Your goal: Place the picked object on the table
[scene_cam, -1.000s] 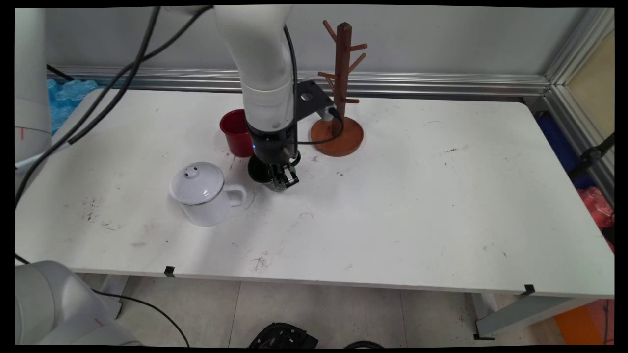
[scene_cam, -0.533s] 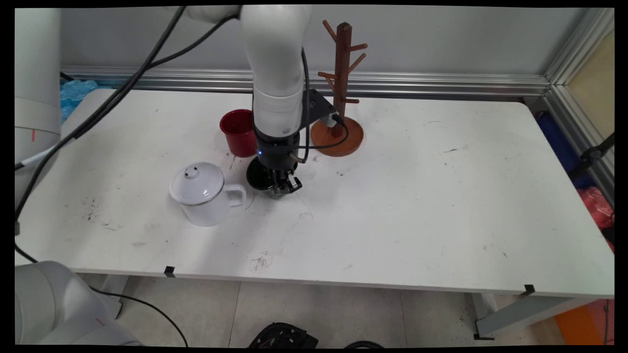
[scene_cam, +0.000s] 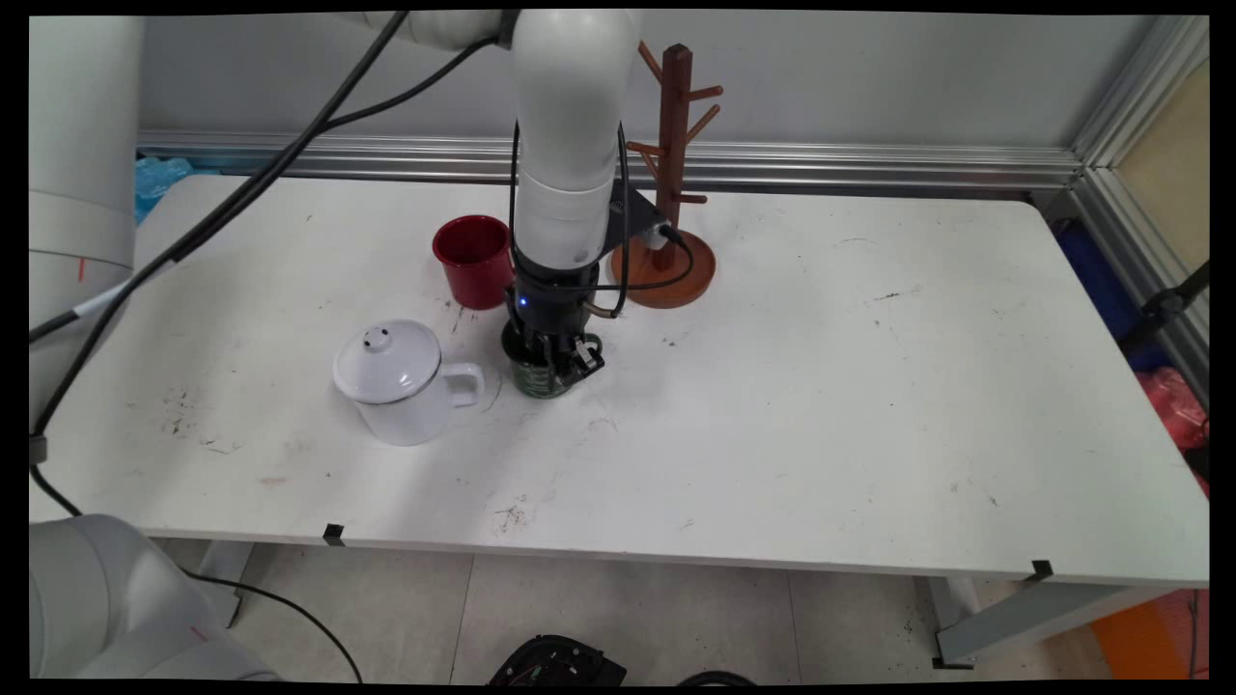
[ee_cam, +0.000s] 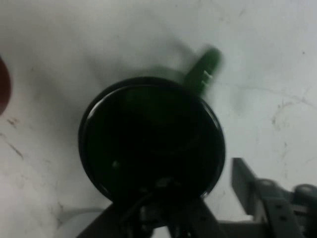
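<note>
It looked like a robotics lab; a scuffed white table [scene_cam: 772, 405] stood against a bare grey wall [scene_cam: 869, 77] framed with aluminium rails [scene_cam: 869, 166]; black cables [scene_cam: 241, 183] hung from the white arm [scene_cam: 570, 145]; tape marks edged the tabletop.

On the table [scene_cam: 821, 405], the gripper [scene_cam: 558, 359] stands over the mug [scene_cam: 537, 372] near the middle. The lidded enamel pot [scene_cam: 401, 381] sits just beside the mug at 9 o'clock, handle toward it. The cup [scene_cam: 473, 259] lies at the mug's 11 o'clock, the mug tree [scene_cam: 668, 208] at its 1 o'clock.

In the hand view, the mug's [ee_cam: 151, 141] handle [ee_cam: 203, 69] points to 1 o'clock.
</note>
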